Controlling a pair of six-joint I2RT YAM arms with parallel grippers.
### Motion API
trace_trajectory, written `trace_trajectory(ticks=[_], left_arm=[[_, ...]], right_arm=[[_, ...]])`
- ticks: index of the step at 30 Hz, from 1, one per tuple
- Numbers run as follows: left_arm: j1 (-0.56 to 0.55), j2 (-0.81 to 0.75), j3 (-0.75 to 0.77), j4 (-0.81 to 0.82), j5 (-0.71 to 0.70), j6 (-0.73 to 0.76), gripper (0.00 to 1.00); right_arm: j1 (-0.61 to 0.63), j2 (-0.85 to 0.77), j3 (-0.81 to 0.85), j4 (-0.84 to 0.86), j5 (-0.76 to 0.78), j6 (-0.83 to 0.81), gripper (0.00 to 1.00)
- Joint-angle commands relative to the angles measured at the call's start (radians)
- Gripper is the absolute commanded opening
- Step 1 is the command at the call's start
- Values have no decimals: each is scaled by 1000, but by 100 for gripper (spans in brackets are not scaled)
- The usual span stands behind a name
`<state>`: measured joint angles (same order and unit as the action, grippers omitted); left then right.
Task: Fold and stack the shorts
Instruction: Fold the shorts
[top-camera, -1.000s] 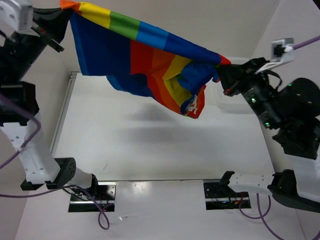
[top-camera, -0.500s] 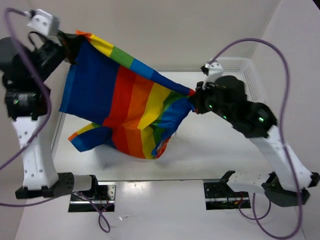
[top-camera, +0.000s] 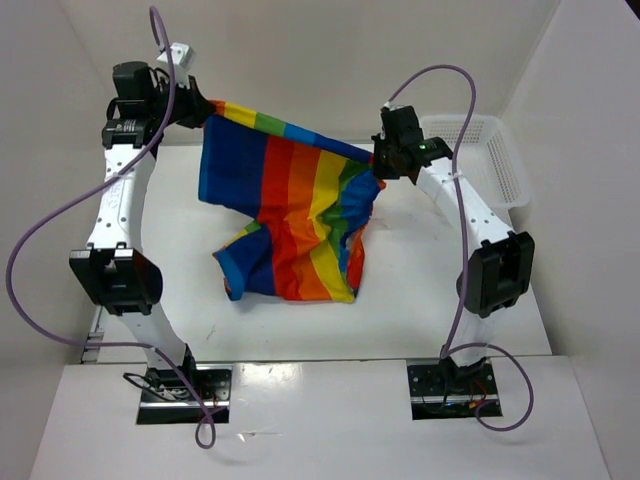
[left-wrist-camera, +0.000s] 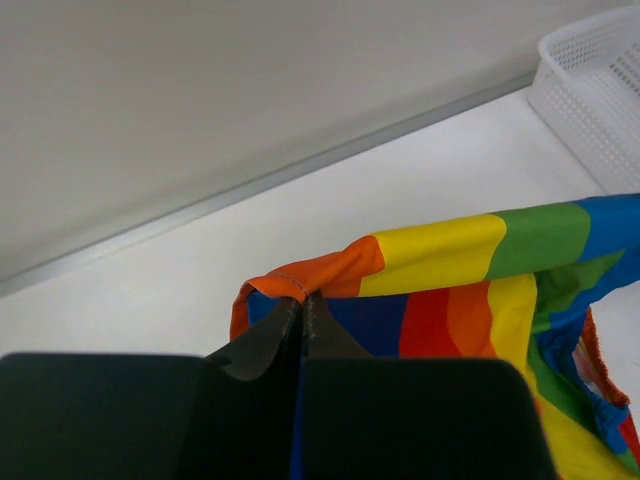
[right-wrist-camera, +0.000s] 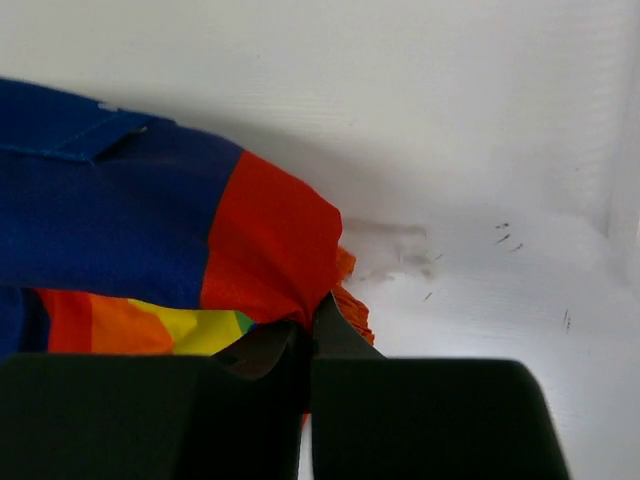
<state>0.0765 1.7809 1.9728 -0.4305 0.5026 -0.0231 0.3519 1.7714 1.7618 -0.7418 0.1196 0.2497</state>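
The rainbow-striped shorts (top-camera: 290, 215) hang stretched between my two arms over the far half of the table, their lower end crumpled on the tabletop. My left gripper (top-camera: 203, 108) is shut on the orange corner of the shorts (left-wrist-camera: 330, 275) at the back left. My right gripper (top-camera: 378, 160) is shut on the red corner of the shorts (right-wrist-camera: 270, 240) at the back right. In the right wrist view a dark blue patch (right-wrist-camera: 90, 210) lies along the cloth.
A white mesh basket (top-camera: 485, 155) stands at the back right of the white table (top-camera: 430, 300), also seen as the basket (left-wrist-camera: 595, 90) in the left wrist view. Walls enclose the table at the back and sides.
Both arms have swung away from the camera toward the back of the table, carrying the shorts down. The cloth now hangs lower and its bottom end rests on the table.
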Motion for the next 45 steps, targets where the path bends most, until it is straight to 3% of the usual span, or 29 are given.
trace_trajectory(ticks=[1, 6, 10, 13, 17, 22, 25, 27, 32, 36, 40, 43, 45], left_arm=[[8, -18, 142, 69, 23, 23, 0], [8, -37, 184, 58, 47, 23, 0], [8, -112, 108, 58, 80, 23, 0], [8, -185, 46, 58, 115, 23, 0], [8, -276, -87, 81, 152, 23, 0], [8, -339, -221, 90, 174, 23, 0], [8, -376, -285, 90, 186, 23, 0], [8, -376, -295, 90, 186, 23, 0], [8, -376, -295, 90, 205, 23, 0], [8, -354, -256, 90, 205, 23, 0], [8, -290, -161, 67, 195, 23, 0], [8, -226, -36, 27, 183, 23, 0], [8, -187, 35, 7, 183, 23, 0]], right_arm=[[-2, -76, 70, 99, -21, 2, 1], [-2, -127, -45, 108, -77, -1, 7], [7, -248, -290, 178, -106, 57, 9], [7, -386, -453, 257, -144, 106, 56], [7, -483, -562, 266, -158, 163, 64], [7, -569, -654, 266, -221, 372, 64], [7, -560, -738, 370, -369, 587, 67], [7, -529, -803, 485, -449, 692, 74], [7, -440, -897, 739, -541, 1004, 74], [21, -385, -959, 852, -541, 1111, 70], [-43, -271, -990, 1013, -653, 1163, 68], [-108, -178, -934, 1068, -719, 1099, 68], [-152, -112, -816, 1018, -777, 984, 69]])
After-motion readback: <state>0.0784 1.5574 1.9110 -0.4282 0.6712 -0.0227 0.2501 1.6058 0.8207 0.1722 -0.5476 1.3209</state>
